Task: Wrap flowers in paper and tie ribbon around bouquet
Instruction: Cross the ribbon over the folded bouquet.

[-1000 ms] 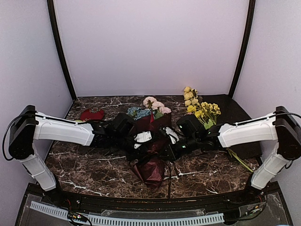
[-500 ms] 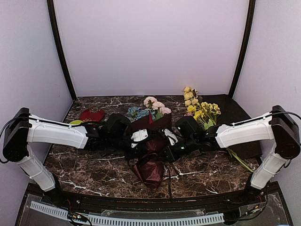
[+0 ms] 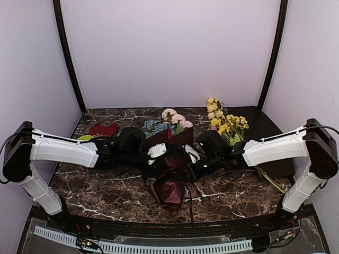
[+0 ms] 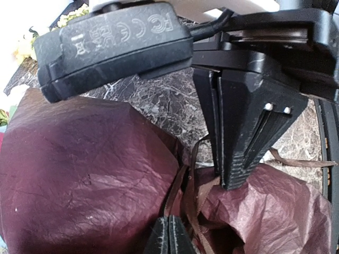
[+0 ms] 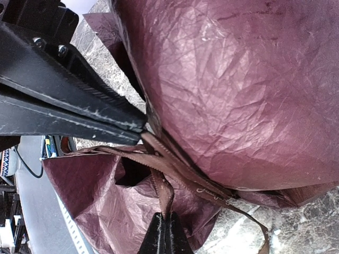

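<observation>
Paper tail: the flared end of the burgundy paper point(image 3: 168, 191) spreads on the desk point(image 3: 95, 196), just nearer than both end effectors.
Left end effector point(image 4: 165, 236): it has just pinched fully closed on a strand of the ribbon point(image 4: 186, 197) — 1 second ago its jaws stood slightly apart.
Right end effector point(image 5: 166, 235): clamped tight on another ribbon strand, as it was throughout that second.
Ribbon: its thin brownish strands cross against the paper, directly between the 2 end effectors. A loose end trails to the right end effector's side.
Bouquet point(image 3: 170, 151): it lies on the desk under and between the 2 end effectors, with its pinched waist at their tips.
Flowers point(image 3: 168, 120): blue, pink and white heads poke out just beyond the end effectors.
Meaning: the wrapping looks done. With a strand now held on each side, the tie is probably ready to be drawn snug — whether a knot has formed, I cannot tell.
Beyond: the yellow stems point(image 3: 228, 124) lie past the right end effector, and the red heart-shaped lump point(image 3: 103, 128) lies past the left.
</observation>
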